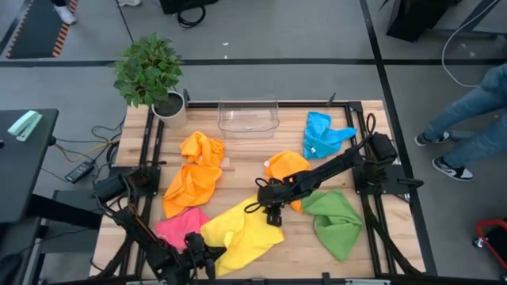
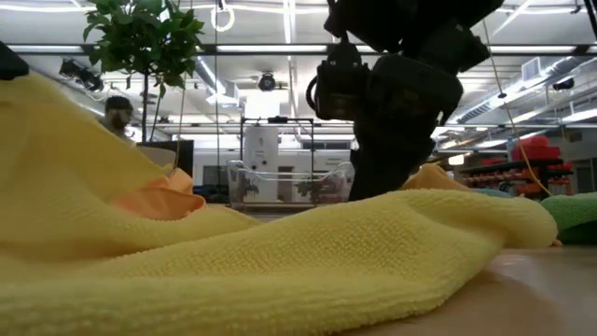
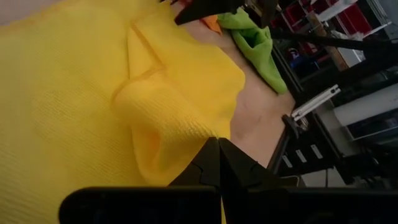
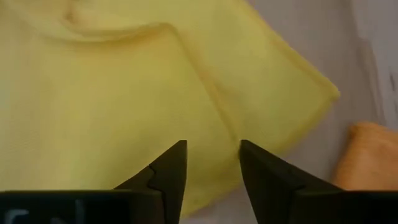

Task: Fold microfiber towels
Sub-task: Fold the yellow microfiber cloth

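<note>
- Near the table's front edge: yellow towel (image 1: 238,229) lies rumpled, between pink towel (image 1: 178,226) and green towel (image 1: 337,222).
- Left gripper (image 3: 219,149): fingers together, pinching the yellow towel's edge.
- Right gripper (image 4: 211,163): fingers apart, above the yellow towel's far corner.

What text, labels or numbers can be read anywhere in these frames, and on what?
None can be read.
Right wrist view: pale marks on the right gripper housing, at the frame's edge, too blurred to read.
Towels, bin and table: no print visible.
</note>
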### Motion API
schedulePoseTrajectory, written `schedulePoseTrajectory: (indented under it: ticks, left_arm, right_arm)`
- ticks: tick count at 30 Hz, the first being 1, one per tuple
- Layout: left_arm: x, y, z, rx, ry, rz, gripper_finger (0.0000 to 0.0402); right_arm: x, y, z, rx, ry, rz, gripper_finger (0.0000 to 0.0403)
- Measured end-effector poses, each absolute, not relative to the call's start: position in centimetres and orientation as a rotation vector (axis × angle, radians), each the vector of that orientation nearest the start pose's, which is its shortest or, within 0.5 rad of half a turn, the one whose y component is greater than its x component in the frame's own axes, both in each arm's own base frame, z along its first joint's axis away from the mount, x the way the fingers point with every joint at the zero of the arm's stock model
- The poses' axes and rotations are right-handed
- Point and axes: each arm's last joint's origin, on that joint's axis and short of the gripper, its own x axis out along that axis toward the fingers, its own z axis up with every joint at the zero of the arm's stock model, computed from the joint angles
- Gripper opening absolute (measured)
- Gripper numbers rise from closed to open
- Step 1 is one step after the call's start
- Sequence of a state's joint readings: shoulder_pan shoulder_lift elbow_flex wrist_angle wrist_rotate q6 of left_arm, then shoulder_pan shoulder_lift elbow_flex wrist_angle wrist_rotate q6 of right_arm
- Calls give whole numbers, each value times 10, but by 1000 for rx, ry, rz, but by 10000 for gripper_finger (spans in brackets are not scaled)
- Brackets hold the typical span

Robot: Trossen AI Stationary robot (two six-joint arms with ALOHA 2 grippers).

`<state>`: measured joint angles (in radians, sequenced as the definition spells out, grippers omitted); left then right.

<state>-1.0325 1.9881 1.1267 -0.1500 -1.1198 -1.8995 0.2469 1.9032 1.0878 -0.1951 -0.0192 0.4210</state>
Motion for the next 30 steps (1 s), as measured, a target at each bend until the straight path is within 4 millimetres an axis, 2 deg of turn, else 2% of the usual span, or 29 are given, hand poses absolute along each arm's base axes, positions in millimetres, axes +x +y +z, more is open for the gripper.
schedulePoseTrajectory:
  ticks: [4,12,18,30]
  left_arm:
    - [214,-308,129,-964,226,442,1]
    - [215,-307,129,-954,229,445,1]
    - [215,-307,129,-954,229,443,1]
    - [209,-309,128,-933,240,438,1]
  right_arm:
    - [358,92,134,261,1031,26,119]
    - [357,94,139,267,1020,59,12]
    - [356,90,163,227,930,13,6]
    - [362,61,159,197,931,-64,4]
